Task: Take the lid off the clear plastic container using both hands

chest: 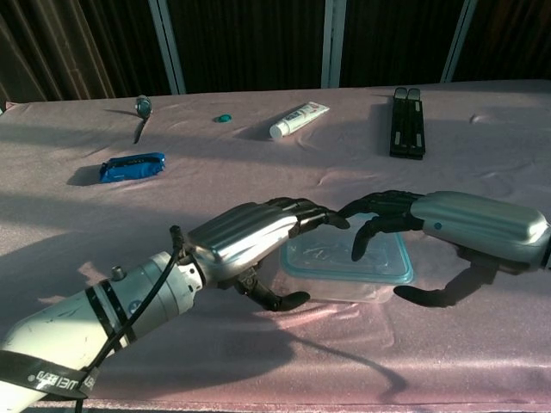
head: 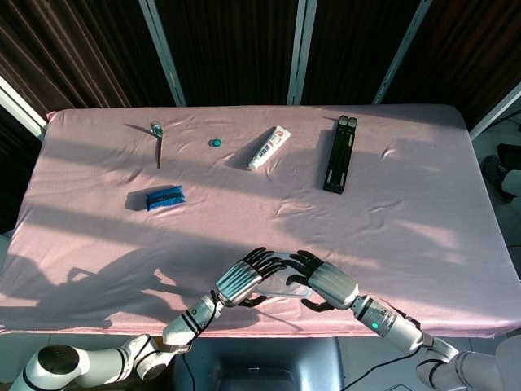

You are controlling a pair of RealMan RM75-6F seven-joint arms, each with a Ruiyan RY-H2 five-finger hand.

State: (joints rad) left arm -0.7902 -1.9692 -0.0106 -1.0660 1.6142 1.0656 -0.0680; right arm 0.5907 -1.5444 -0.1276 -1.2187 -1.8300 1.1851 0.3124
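At the near edge of the table, dark fingertips curve over the container from both sides, spread apart and closed on it. The left hand arches over its left end, thumb low beside the wall; the right hand reaches over the right end, thumb down by the near corner. The lid looks seated. I judge the job under way: gripping is done, lifting remains.
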